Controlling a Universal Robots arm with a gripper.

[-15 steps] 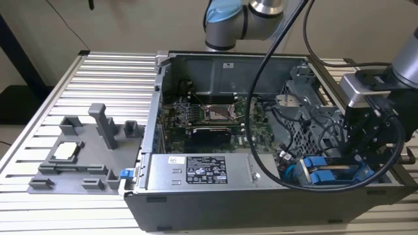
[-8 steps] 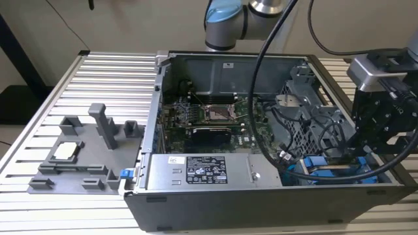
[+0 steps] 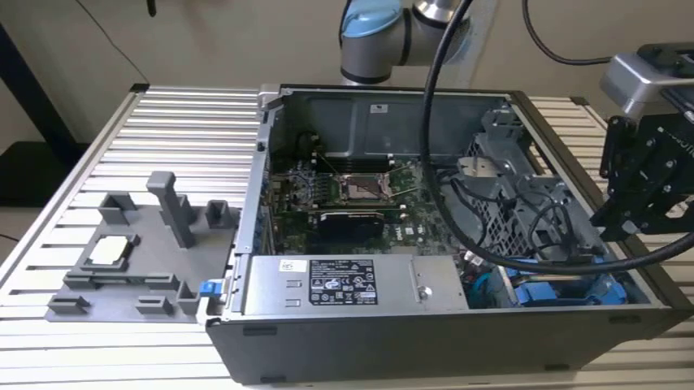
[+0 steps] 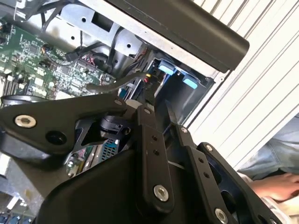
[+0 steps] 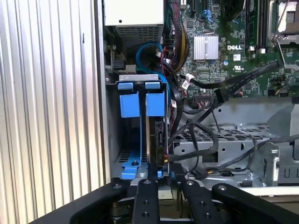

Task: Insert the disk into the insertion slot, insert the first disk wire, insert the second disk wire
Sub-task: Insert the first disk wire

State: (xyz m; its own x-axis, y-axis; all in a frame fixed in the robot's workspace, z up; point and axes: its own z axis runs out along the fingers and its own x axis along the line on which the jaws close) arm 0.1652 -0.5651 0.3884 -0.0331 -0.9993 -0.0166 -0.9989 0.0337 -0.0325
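Tool (image 5: 163,178) seemingly part open, jaws slightly apart

Soft, even light is washing the exterior view, brightening the ribbed counter (image 3: 162,122) while the computer case (image 3: 434,341) is shading its own interior. In the second wrist view the counter is glaring almost white. In the first wrist view the heatsink (image 5: 206,47) is glinting and the end effector (image 5: 166,186) is showing as a dark silhouette.
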